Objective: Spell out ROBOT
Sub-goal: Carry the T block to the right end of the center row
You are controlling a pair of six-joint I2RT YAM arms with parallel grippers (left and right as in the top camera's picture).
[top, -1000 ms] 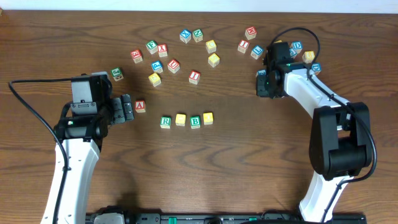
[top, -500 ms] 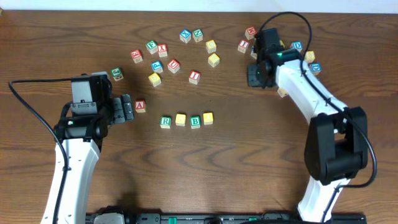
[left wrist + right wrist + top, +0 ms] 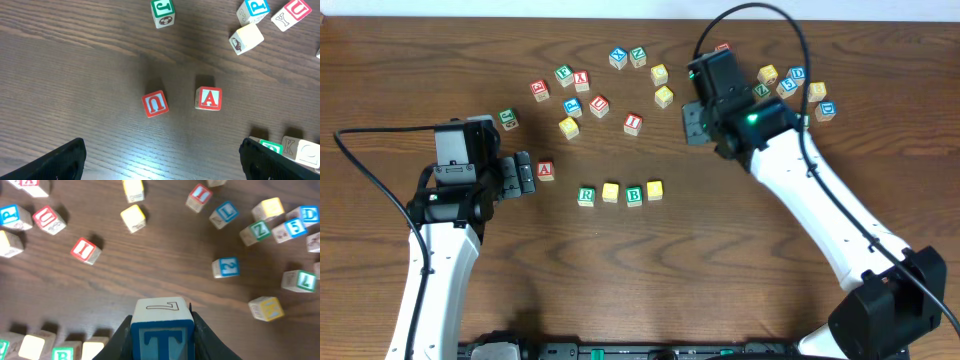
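A row of blocks lies mid-table: green R (image 3: 586,196), a yellow block (image 3: 610,192), green B (image 3: 634,195) and a yellow block (image 3: 655,190). My right gripper (image 3: 695,125) is shut on a blue T block (image 3: 162,330) and holds it above the table, up and to the right of the row. The row's end shows at the bottom left of the right wrist view (image 3: 62,352). My left gripper (image 3: 525,175) is open and empty, left of the row. A red A block (image 3: 208,98) and a red U block (image 3: 155,104) lie ahead of its jaws (image 3: 160,160).
Loose letter blocks are scattered across the back of the table: a red I (image 3: 633,123), a yellow block (image 3: 664,96), a blue P (image 3: 572,106), a green J (image 3: 507,119). A cluster sits at the back right (image 3: 795,80).
My right arm has swung left from the back-right cluster toward the middle of the table, carrying the T block. The left arm has not moved.
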